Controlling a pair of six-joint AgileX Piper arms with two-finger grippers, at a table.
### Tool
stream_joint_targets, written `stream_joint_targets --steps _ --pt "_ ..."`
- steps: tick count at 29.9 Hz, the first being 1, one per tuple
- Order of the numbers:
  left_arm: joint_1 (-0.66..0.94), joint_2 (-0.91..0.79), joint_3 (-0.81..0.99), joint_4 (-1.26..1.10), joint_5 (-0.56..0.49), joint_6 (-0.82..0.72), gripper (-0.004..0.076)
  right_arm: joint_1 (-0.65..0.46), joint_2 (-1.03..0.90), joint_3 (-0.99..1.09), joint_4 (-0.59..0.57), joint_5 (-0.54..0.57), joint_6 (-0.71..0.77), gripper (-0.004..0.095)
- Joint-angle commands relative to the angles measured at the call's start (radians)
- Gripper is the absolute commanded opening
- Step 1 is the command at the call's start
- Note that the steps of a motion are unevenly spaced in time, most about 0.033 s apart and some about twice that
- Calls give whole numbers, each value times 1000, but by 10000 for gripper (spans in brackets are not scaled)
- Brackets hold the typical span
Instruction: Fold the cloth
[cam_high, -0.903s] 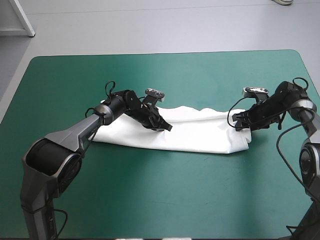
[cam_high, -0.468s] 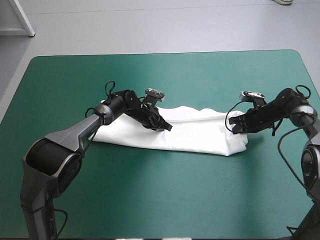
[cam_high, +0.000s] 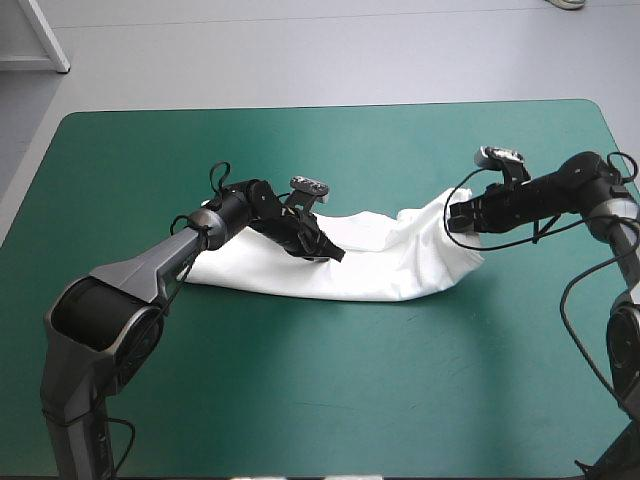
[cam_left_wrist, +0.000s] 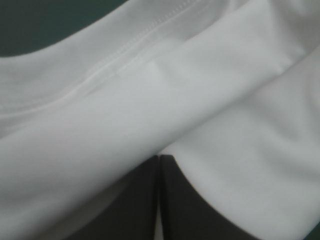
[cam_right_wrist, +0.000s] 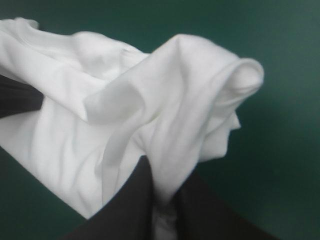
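room is plenty all round: the white t-shirt (cam_high: 340, 265) is laid as a long folded band across the middle of the teal-green worktop (cam_high: 330, 400), well apart from every edge, with bare worktop left on the near and far sides. the left jaws are pressed together on the t-shirt near its left half. the right jaws are pinched onto its right end. compared with just before, that end has been lifted and drawn toward the far edge and inward; the left side is unchanged.
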Motion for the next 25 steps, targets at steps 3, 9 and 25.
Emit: stream_joint_targets --steps 3,9,25 --pt "-5 -22 -9 -7 -27 -2 19 8 -66 -150 92 89 19 -11" --pt "-2 -127 -126 227 43 -81 19 109 -64 -246 71 91 70 -11" --pt "96 -547 -621 830 451 -270 19 501 139 -575 52 10 212 -11"
